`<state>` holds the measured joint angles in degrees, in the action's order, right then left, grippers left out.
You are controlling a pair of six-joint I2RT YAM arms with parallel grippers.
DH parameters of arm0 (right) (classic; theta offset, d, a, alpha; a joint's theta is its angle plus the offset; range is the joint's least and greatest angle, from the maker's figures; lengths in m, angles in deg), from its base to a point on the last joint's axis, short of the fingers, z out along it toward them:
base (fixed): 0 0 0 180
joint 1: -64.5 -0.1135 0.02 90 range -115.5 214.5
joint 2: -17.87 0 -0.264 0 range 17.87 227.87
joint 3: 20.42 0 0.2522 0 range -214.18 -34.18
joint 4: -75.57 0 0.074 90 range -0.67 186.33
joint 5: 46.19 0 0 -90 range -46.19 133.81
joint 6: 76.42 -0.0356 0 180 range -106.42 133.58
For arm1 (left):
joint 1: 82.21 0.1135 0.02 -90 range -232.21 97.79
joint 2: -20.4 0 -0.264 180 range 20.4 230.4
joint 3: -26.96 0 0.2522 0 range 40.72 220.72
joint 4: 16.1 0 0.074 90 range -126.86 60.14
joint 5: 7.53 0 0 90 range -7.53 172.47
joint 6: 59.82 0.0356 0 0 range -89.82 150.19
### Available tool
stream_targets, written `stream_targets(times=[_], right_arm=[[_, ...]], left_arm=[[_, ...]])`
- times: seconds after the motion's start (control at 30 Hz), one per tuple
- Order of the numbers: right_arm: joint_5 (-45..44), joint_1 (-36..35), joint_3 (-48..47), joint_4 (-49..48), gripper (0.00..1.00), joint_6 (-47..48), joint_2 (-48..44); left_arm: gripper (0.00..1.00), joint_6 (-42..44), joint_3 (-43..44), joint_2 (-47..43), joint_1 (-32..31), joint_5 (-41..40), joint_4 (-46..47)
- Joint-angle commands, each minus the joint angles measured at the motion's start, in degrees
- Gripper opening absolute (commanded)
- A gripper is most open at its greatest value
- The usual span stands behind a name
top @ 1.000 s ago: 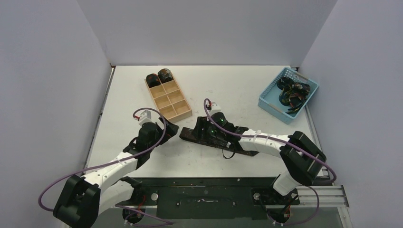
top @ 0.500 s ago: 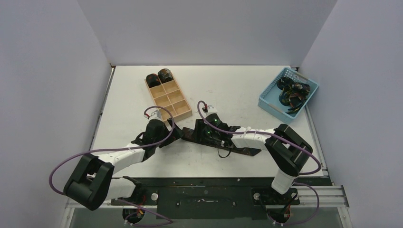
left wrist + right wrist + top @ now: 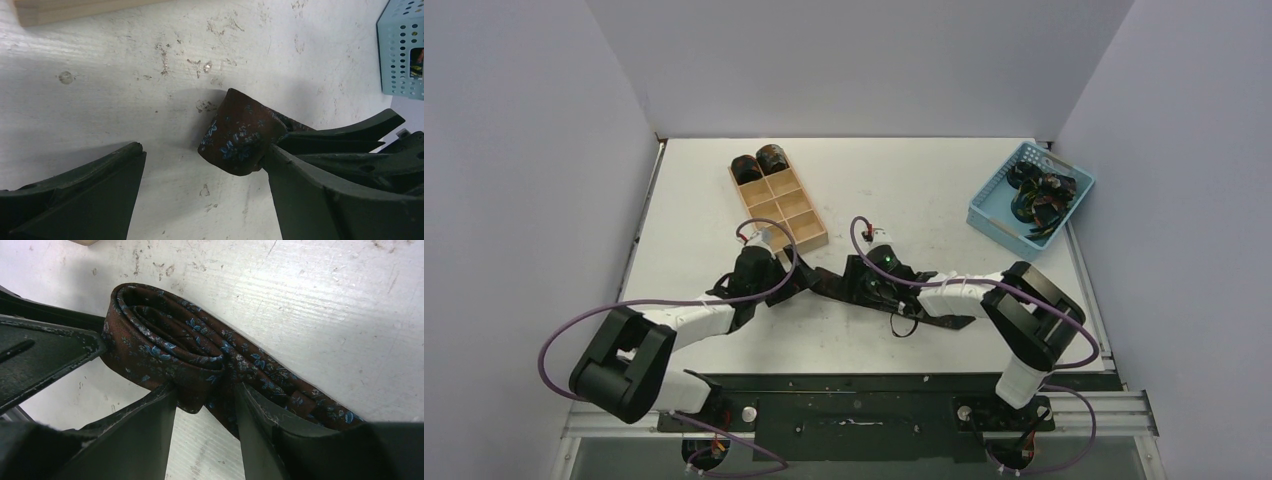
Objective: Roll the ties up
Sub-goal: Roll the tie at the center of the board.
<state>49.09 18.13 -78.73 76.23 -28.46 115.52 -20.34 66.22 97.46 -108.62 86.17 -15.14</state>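
A dark floral tie lies mid-way across the white table, its end curled into a loose roll. The right gripper pinches the tie just behind the roll. The left gripper gapes wide, holding nothing, one finger touching the roll.

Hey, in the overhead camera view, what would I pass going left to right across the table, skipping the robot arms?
wooden tray → half-rolled tie → blue basket
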Motion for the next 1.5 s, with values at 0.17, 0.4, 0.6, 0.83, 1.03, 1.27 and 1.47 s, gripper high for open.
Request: stream_targets(times=[0.17,0.4,0.6,0.83,1.03,1.27,1.47], right_arm=[[0.9,1.8,2.9,-2.0,0.46,-0.8,-1.9],[3.6,2.9,3.5,-3.2,0.46,-1.2,-1.7],[6.3,4.0,4.1,-4.0,0.46,-1.3,-1.6],[9.6,4.9,4.1,-4.6,0.46,-1.4,-0.8],[10.2,5.1,4.4,-4.8,0.46,-1.5,-0.8],[10.6,5.2,4.0,-4.6,0.46,-1.7,-1.2],[10.4,5.1,2.2,-0.5,0.51,-1.1,-3.8]], left_arm=[[0.87,0.2,3.1,5.8,0.4,8.3,12.4],[0.79,2.5,4.2,10.3,0.4,12.4,16.9],[0.68,2.7,0.5,12.4,0.2,14.6,25.4],[0.55,2.6,-1.1,13.8,-0.1,15.1,30.0],[0.54,2.4,-3.0,14.5,-0.4,15.3,33.0],[0.36,1.4,-3.3,15.4,-0.7,16.2,35.0],[0.1,2.6,-3.5,12.2,-0.9,14.5,30.1]])
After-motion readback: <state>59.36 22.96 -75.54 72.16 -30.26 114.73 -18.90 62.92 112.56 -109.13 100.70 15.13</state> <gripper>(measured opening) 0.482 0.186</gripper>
